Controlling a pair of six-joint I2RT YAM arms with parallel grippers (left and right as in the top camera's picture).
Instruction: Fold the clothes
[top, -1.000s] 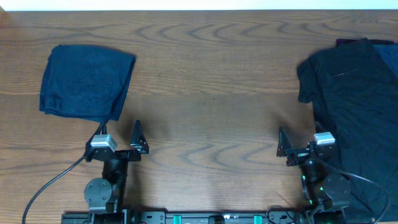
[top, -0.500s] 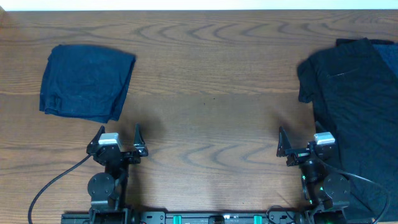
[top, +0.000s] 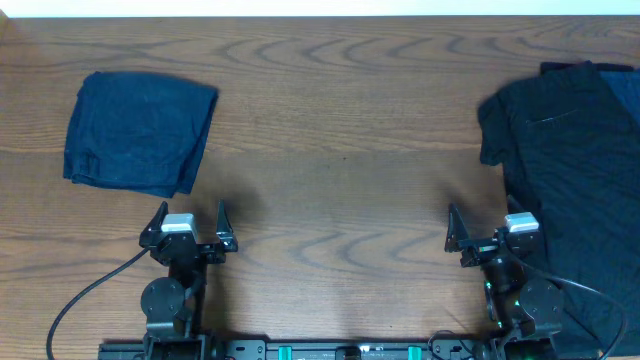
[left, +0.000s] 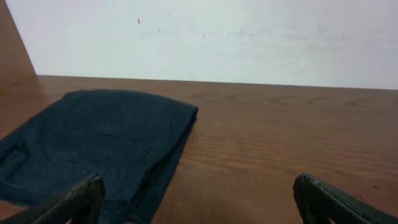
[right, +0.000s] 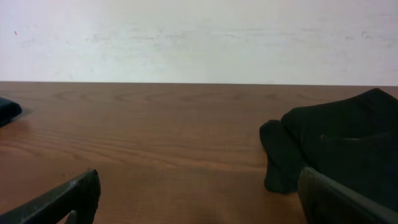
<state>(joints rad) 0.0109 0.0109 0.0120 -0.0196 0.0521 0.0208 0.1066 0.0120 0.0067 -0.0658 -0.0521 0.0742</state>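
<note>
Folding looks partly done: navy garment (top: 138, 132) sits folded left of table (top: 340, 150) centre, black clothes (top: 570, 160) apparently unfolded right; left gripper (top: 190, 214), right gripper (top: 482, 235) spread empty.

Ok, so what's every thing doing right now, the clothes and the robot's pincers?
Navy blue fabric garment: folded, lying flat on the brown wooden table.
Black fabric garments: unfolded, rumpled heap at the table's right edge.
Left pincer: open, empty.
Right pincer: open, empty.

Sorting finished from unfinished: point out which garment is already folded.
The navy blue garment on the left, a compact rectangle; the black clothes on the right lie spread out, rumpled.
</note>
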